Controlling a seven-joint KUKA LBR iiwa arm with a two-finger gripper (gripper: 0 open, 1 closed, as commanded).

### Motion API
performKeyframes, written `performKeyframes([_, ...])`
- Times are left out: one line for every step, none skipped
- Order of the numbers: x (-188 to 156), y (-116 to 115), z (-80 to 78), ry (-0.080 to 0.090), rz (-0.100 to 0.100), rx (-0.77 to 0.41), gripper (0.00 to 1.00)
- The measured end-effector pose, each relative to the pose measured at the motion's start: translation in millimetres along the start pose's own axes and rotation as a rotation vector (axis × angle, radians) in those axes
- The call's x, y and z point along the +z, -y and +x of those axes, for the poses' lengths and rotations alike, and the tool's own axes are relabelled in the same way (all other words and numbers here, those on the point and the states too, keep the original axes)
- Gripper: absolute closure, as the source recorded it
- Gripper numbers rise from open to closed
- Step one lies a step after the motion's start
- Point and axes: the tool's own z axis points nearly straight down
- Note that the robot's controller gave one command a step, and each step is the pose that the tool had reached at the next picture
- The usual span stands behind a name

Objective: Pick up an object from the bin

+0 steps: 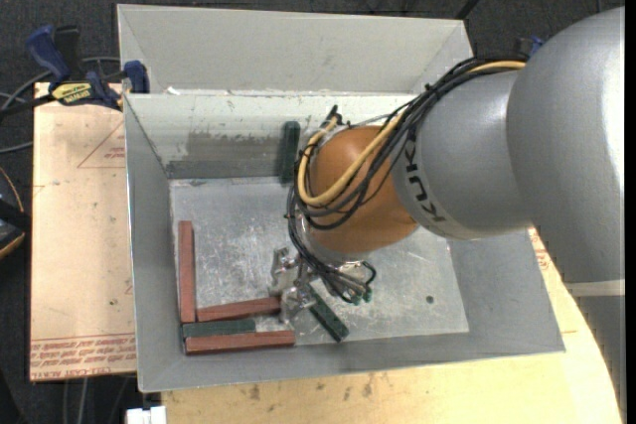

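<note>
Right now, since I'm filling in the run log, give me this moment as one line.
gripper: down near bin floor | nearest: dark green bar, red-brown bar | grasp: cannot tell

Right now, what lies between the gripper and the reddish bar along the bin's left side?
Camera view: another red-brown bar, lying crosswise, and bare bin floor between the gripper and the reddish bar.
</note>
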Motion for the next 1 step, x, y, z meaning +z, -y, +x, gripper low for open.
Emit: performKeyframes([0.0,0.0,0.0,0.0,0.0,0.0,1.0])
